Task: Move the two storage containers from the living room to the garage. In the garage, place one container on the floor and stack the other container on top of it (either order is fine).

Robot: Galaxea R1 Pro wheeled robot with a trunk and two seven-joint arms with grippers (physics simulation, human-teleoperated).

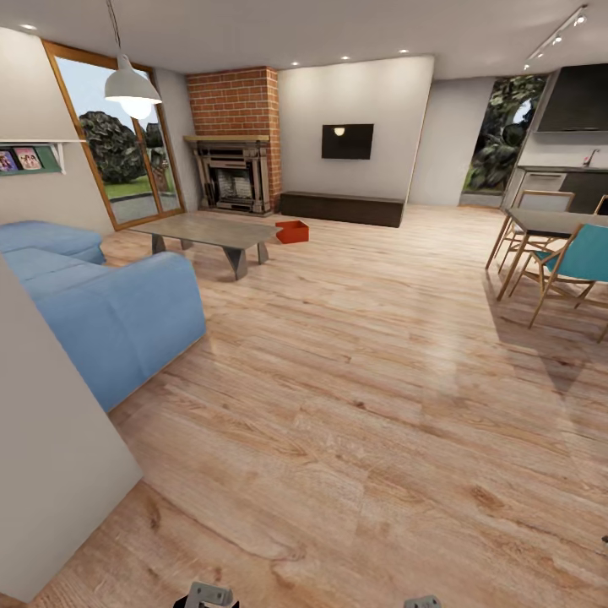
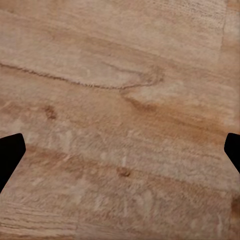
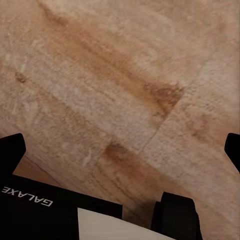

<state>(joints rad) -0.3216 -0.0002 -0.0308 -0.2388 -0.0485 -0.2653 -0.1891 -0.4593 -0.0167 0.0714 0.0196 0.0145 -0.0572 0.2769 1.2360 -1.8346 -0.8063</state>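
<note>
I see one storage container (image 1: 292, 230) far across the living room, on the wood floor (image 1: 355, 405) just right of the coffee table (image 1: 207, 230). It looks light, stiff, slick plastic — I'd grip its flared rim. Left pincer (image 2: 120, 150) and right pincer (image 3: 120, 147) point downward at the planks, spread wide, empty.

I see a bright, evenly lit room: the pendant lamp (image 1: 133, 87) and ceiling spotlights (image 1: 557, 38) glow, chairs (image 1: 564, 268) cast soft shadows, wide-angle stretch bends the edges; both wrist views look blurry.
</note>
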